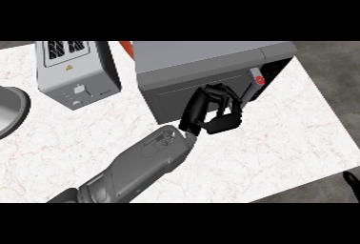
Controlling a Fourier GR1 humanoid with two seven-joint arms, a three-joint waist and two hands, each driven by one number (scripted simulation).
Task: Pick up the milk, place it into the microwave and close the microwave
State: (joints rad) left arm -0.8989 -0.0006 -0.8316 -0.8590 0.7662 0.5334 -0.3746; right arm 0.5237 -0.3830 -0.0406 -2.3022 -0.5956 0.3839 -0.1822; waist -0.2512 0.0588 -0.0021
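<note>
A grey forearm rises from the frame's lower left, its left hand (211,112) at centre, fingers curled and empty, against the microwave (204,71) door. Only a right hand (351,181) fingertip shows, lower right. Milk unseen.

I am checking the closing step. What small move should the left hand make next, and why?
Probably push the front door of the grey box-shaped microwave farther toward its body. The black left hand lies against that door, no milk is in view, and the dark strip beside the red round button may be a remaining gap.
</note>
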